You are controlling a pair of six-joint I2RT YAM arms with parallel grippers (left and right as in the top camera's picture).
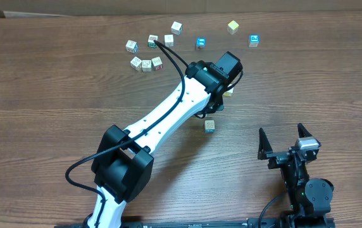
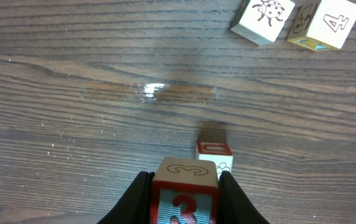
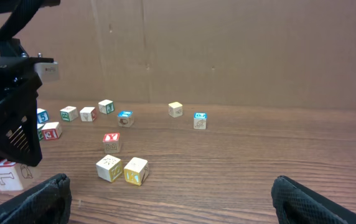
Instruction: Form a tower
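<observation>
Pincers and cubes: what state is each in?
Left pincer: shut on the red-marked cube.
Right pincer: open, empty.
Red-topped cube: resting on the table, untouched.
Ladybug cube: on the table, loose.
"4" cube: on the table beside it.

White left arm with boxy black joints, thin black cable looping alongside, left gripper with smooth black fingers, all-black right arm, grey block at its wrist

Wood-grain table, cardboard backdrop
</observation>
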